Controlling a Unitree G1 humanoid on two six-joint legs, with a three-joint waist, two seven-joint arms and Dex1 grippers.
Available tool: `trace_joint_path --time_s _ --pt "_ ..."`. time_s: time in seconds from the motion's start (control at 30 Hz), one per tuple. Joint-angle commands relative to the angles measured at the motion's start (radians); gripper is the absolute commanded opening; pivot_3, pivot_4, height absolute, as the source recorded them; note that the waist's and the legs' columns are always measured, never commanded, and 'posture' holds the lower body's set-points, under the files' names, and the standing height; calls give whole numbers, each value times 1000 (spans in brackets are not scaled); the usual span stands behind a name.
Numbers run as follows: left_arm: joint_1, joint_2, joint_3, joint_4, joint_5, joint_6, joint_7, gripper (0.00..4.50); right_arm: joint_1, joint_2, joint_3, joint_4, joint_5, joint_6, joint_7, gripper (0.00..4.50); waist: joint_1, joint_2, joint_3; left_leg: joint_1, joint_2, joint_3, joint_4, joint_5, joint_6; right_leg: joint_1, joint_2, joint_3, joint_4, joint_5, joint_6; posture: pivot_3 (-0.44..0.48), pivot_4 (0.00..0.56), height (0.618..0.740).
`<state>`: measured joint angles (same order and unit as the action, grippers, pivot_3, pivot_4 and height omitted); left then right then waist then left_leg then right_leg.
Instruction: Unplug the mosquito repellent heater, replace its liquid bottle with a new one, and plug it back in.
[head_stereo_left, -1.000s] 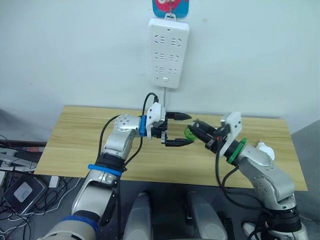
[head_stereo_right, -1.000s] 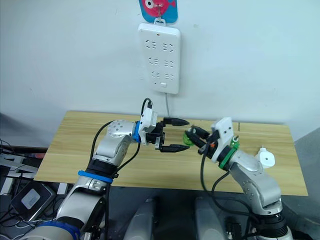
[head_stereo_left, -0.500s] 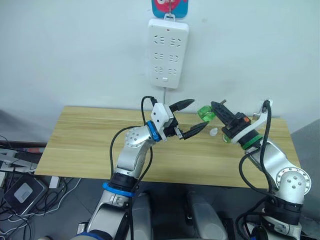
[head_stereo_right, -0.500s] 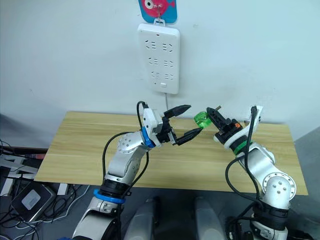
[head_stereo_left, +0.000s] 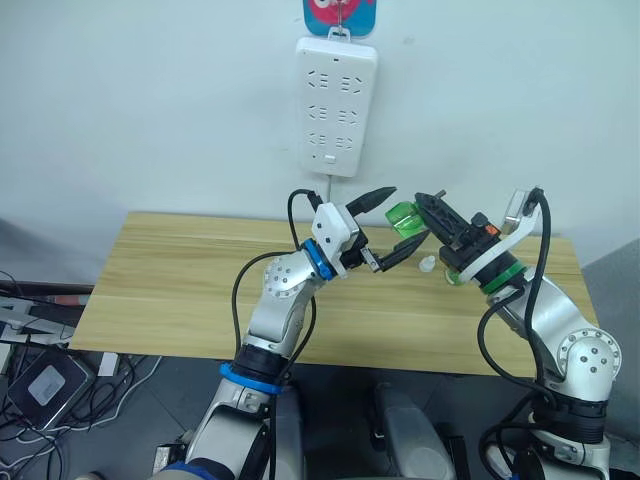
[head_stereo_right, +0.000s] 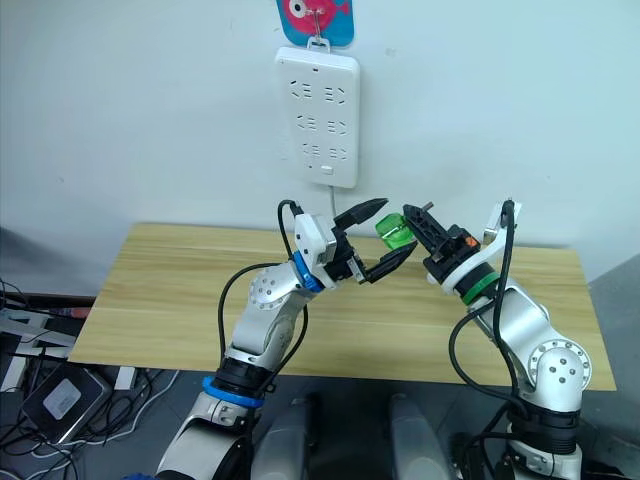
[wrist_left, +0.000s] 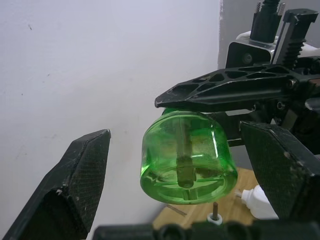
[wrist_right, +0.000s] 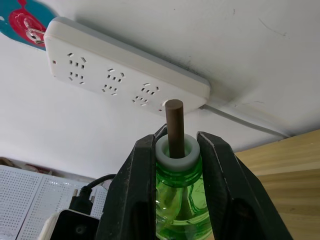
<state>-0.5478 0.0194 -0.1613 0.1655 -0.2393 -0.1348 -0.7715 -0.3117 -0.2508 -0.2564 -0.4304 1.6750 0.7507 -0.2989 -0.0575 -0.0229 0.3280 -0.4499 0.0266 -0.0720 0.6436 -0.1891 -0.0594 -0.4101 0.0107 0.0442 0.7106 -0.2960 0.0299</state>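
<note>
Heater (wrist_left: 254, 198), a rounded white plastic unit, lies on the wooden table (head_stereo_left: 160, 290) below. Above it the right gripper (wrist_right: 172, 150) pinches a translucent green bottle (wrist_left: 187, 157) at its white collar, brown wick protruding. The left gripper (head_stereo_left: 392, 226) flanks the bottle's base, jaws spread.

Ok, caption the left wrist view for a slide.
Open left claw flanks the green bottle gripped by the right claw.
</note>
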Motion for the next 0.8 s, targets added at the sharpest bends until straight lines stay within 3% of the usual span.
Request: trace_joint_path --time_s 0.03,0.17,0.3,0.43,0.47,0.7,0.8 --pt "-19 -15 -7 -8 2 -30 14 4500 2 -17 9 -55 42 -32 -2 858 0 0 0 0 0 0 0 0 0 0 0 0 0 0 0 -66 279 740" --pt "-20 -15 -10 -3 -5 -32 13 4500 6 -28 23 -63 55 -56 -7 858 0 0 0 0 0 0 0 0 0 0 0 0 0 0 0 -75 279 740" --pt "-22 -20 -11 -4 -14 -31 13 3641 10 -36 35 -69 67 -76 -12 858 0 0 0 0 0 0 0 0 0 0 0 0 0 0 0 -75 279 740" --pt "-22 -22 -12 -4 -12 -31 13 2388 12 -45 49 -71 66 -94 -10 858 0 0 0 0 0 0 0 0 0 0 0 0 0 0 0 -75 279 740" --pt "-22 -23 -12 -4 -12 -31 14 2263 13 -45 52 -72 67 -99 -11 858 0 0 0 0 0 0 0 0 0 0 0 0 0 0 0 -75 279 740" --pt "-29 -25 -11 7 -1 -39 27 2265 10 -65 84 -76 43 -99 -4 858 0 0 0 0 0 0 0 0 0 0 1 0 0 0 0 -73 275 740" --pt "-35 -24 -9 11 -1 -38 31 2265 15 -91 96 -82 30 -89 14 1971 0 0 0 0 0 0 0 0 0 0 1 0 -1 0 0 -73 275 740"
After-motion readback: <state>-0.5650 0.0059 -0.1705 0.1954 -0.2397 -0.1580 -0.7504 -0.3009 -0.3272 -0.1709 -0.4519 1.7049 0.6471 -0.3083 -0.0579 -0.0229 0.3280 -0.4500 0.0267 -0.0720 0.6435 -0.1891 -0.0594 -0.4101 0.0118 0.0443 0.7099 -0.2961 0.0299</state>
